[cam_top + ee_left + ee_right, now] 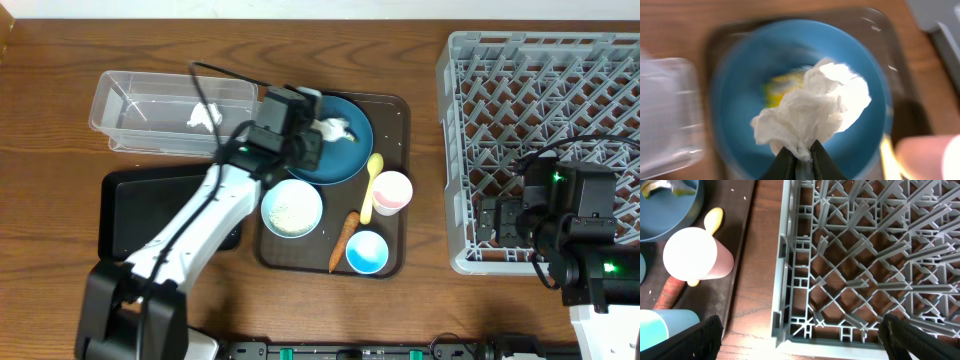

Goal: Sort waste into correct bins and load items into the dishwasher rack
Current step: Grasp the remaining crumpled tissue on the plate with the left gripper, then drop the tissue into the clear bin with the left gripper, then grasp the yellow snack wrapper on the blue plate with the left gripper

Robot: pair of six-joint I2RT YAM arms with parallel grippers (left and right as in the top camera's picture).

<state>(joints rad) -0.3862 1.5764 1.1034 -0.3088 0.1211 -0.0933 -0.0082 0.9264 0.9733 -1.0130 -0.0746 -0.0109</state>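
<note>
Early days tbh. The dishwasher rack (540, 110) holds 0 dishes. The blue plate (350, 162), bowl (292, 208), pink cup (391, 192), light-blue cup (367, 251) and spoon (371, 185) all sit on the tray (395, 230). Right end effector (802, 335) hangs wide apart over the rack's corner, empty. Clear tub (150, 100) already has 1 white wad (205, 116). Left end effector (800, 156) is clamped on the tissue (815, 107) just above the plate. The wrapper (777, 90) lies underneath it, and the carrot (344, 240) looks untouched.

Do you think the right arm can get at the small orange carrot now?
Probably yes: the small orange carrot lies uncovered near the open right gripper, though the light-blue cup crowds it.
</note>
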